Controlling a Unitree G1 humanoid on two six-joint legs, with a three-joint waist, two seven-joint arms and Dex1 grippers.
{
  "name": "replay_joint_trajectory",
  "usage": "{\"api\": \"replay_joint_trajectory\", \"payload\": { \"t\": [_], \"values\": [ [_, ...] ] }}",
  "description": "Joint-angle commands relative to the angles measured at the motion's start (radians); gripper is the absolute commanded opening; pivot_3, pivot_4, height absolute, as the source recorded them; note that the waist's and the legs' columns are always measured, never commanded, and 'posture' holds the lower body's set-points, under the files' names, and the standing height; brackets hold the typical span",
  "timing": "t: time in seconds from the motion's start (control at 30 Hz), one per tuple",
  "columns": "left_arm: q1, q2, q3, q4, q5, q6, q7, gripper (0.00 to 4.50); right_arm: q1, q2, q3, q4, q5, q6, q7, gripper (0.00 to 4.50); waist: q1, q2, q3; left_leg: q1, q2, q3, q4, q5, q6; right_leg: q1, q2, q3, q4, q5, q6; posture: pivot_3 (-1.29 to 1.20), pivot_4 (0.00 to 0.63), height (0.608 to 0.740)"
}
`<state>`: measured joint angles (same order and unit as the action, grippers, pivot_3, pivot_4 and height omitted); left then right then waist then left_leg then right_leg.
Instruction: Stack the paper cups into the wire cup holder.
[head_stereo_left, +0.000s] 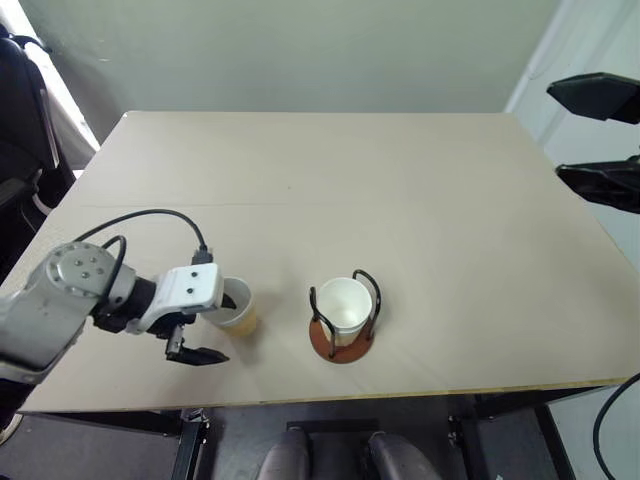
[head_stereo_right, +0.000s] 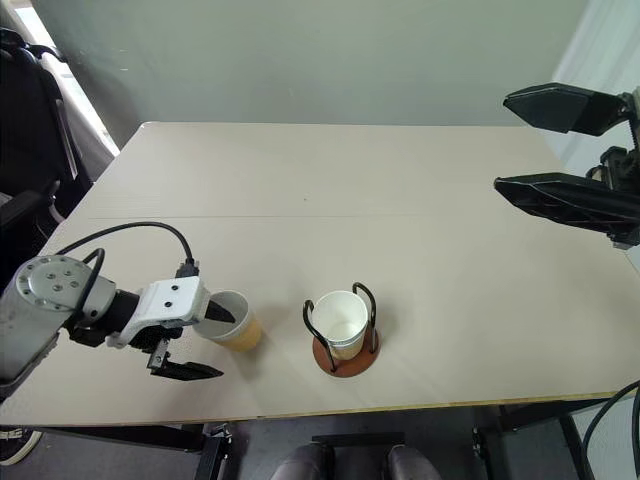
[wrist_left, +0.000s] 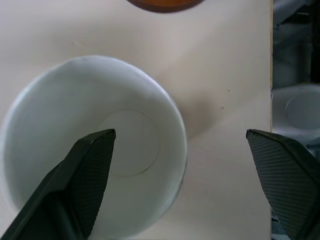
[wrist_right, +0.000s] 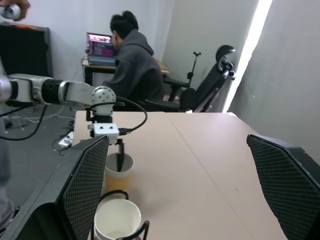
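Straddling the loose cup's rim lower left, left end effector open, holding nothing; crushing risk.

The head's two eyes look down over the table from its near edge. The left wrist camera sits close above a paper cup; the right wrist camera faces level across the same table.
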<state>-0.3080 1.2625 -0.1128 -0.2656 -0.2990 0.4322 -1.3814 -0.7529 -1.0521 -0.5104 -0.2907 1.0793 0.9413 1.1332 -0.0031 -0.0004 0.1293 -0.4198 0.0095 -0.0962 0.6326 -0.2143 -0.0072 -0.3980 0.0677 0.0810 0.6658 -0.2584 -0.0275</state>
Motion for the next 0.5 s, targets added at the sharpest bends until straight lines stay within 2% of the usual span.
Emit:
{"api": "replay_joint_trajectory", "payload": {
  "t": [0.03, 0.3, 0.33, 0.43, 0.5],
  "values": [
    [-0.029, -0.013, -0.002, 0.008, 0.024, -0.015, -0.007, 3.23, 0.007, -0.033, -0.026, -0.033, 0.022, -0.025, -0.017, 4.5, 0.0, 0.0, 0.0, 0.0, 0.0, 0.0, 0.0, 0.0, 0.0, 0.0, 0.0, 0.0, 0.0, 0.0, 0.0, 0.0, 0.15, 0.74],
    [-0.046, -0.018, -0.003, 0.013, 0.033, -0.02, -0.044, 0.26, 0.032, -0.055, -0.017, -0.043, 0.035, -0.039, -0.026, 4.5, 0.001, 0.0, 0.0, 0.0, 0.0, 0.0, 0.0, 0.0, 0.0, 0.0, 0.0, 0.0, 0.0, 0.0, 0.0, 0.0, 0.15, 0.74],
    [-0.054, -0.017, 0.001, 0.015, 0.03, -0.02, -0.049, 0.01, 0.037, -0.06, -0.015, -0.046, 0.033, -0.041, -0.025, 4.5, 0.001, 0.0, 0.0, 0.0, 0.0, 0.0, 0.0, 0.0, 0.0, 0.0, 0.0, 0.0, 0.0, 0.0, 0.0, 0.0, 0.15, 0.74],
    [-0.101, -0.026, 0.031, 0.017, -0.015, -0.01, -0.075, 0.01, 0.045, -0.066, -0.016, -0.047, 0.031, -0.047, -0.026, 4.5, 0.001, 0.0, 0.0, 0.0, 0.0, 0.0, 0.001, 0.0, 0.0, 0.0, 0.0, 0.0, 0.0, 0.001, 0.001, 0.0, 0.15, 0.74],
    [-0.185, -0.063, 0.06, 0.022, -0.096, 0.03, -0.094, 0.01, 0.041, -0.066, -0.021, -0.041, 0.039, -0.054, -0.029, 4.5, 0.003, 0.0, 0.0, 0.0, 0.0, 0.0, 0.002, 0.0, 0.0, 0.0, 0.0, 0.0, 0.0, 0.001, 0.002, 0.0, 0.15, 0.74]
  ]
}}
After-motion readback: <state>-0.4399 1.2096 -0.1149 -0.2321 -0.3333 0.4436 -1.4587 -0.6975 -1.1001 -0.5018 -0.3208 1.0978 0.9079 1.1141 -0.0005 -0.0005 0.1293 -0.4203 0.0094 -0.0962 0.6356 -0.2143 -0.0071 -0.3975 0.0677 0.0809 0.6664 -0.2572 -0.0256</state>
